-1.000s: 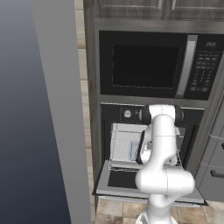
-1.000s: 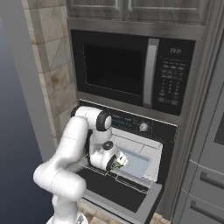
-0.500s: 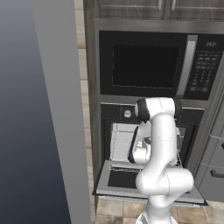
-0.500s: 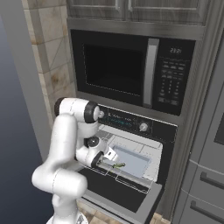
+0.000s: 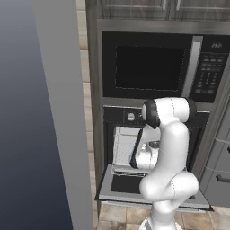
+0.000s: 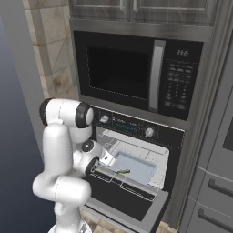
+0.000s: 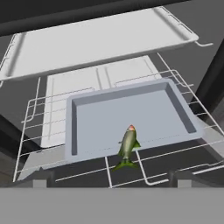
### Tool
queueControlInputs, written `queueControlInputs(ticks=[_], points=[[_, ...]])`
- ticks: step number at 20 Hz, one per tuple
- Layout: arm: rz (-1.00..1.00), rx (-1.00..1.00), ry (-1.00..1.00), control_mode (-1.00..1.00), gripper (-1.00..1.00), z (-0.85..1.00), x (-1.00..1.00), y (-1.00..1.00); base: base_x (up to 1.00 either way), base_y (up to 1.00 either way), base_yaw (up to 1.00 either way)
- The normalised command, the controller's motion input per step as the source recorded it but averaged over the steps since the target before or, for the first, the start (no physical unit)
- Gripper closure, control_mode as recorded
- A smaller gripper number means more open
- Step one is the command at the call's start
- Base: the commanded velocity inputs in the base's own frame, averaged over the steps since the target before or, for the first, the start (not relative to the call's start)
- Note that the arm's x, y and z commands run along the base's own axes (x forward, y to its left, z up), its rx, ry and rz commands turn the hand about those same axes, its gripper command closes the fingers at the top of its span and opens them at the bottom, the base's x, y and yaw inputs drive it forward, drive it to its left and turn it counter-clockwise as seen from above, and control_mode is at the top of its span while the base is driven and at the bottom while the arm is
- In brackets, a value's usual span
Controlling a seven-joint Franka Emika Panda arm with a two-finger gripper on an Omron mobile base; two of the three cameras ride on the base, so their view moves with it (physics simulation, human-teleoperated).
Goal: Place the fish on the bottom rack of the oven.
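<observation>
In the hand view the rack [image 7: 30,131] runs from the left edge across, with the tray [image 7: 92,122] on it and the fish [image 7: 127,146] at lower centre, lying over the tray's front lip. The gripper [image 6: 108,160] stands open, holding nothing. The fish looks light, slim and probably slick, so I'd take it across the thick middle rather than the tail.

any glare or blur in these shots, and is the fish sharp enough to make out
Hand view: flat, even light, no glare; the fish is sharp, lying across the tray's front rim. Right base view: soft render, fish a small smudge. Left base view: slightly blurry, arm blocks the oven.
</observation>
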Motion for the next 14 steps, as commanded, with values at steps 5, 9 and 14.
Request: queueControlInputs(ticks=[5,9,14], points=[[0.02,0.0,-0.06,-1.0,-1.0,0.71,-0.56,0.27,0.0,0.0,0.0],[0.01,0.0,-0.02,-1.0,-1.0,0.79,-0.58,0.29,0.0,0.0,0.0],[0.02,0.0,0.0,-1.0,-1.0,0.96,-0.49,0.33,0.0,0.0,0.0]])
